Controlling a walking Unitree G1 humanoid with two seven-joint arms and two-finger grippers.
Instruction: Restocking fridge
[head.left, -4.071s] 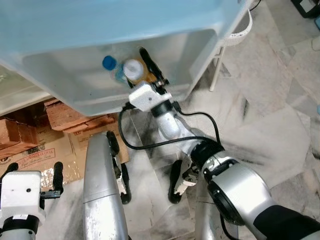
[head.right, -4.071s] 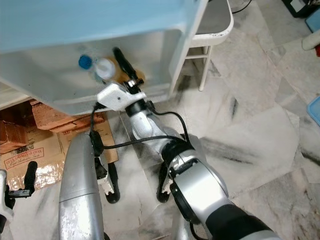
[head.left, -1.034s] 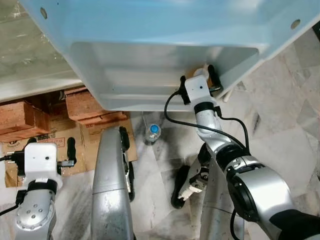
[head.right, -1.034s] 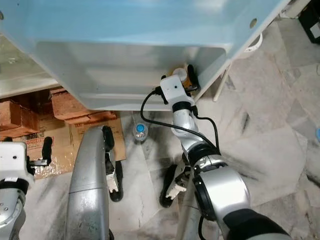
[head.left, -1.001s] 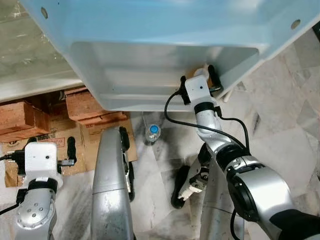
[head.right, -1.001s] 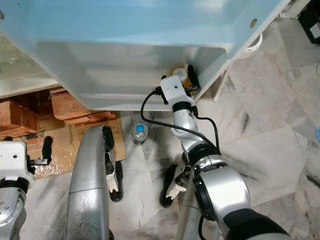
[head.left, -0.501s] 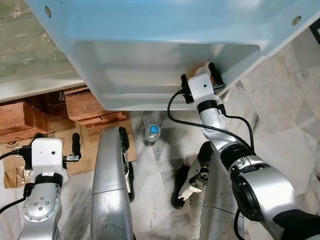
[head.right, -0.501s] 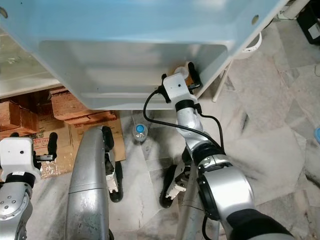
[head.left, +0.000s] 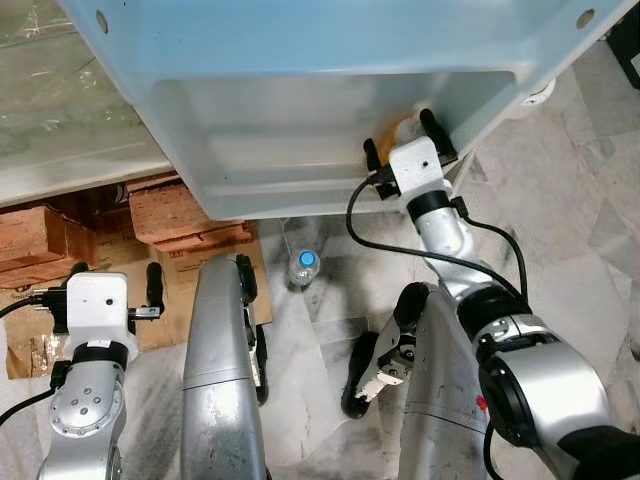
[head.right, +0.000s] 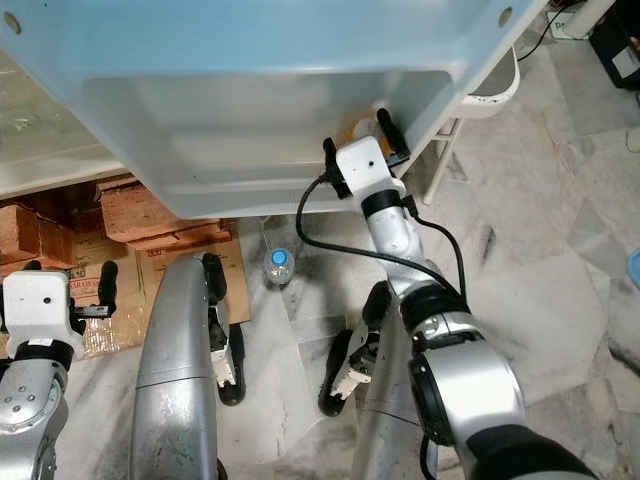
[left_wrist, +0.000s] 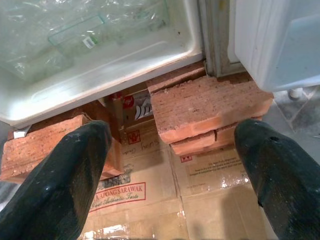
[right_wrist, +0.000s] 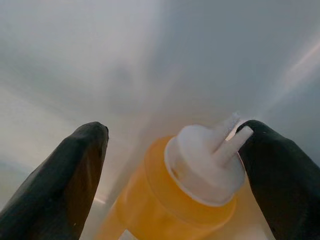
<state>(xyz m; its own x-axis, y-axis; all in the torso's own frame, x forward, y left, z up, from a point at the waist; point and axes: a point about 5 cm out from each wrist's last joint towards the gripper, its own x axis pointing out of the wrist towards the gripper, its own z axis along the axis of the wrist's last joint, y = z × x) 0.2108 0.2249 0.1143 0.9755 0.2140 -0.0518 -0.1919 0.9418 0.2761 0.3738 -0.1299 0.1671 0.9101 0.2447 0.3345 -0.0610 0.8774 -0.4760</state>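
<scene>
right gripper (right_wrist: 175, 175): fingers spread wide, gripping nothing
orange bottle (right_wrist: 175, 200): right between them, inside door bin (head.left: 300, 150)
risk: could knock it over when backing out
left gripper (left_wrist: 170, 165): open, idle

Marble floor (head.left: 560, 230), water bottle (head.left: 303, 267), flattened cardboard (left_wrist: 165, 190), bricks (left_wrist: 205, 107)
</scene>
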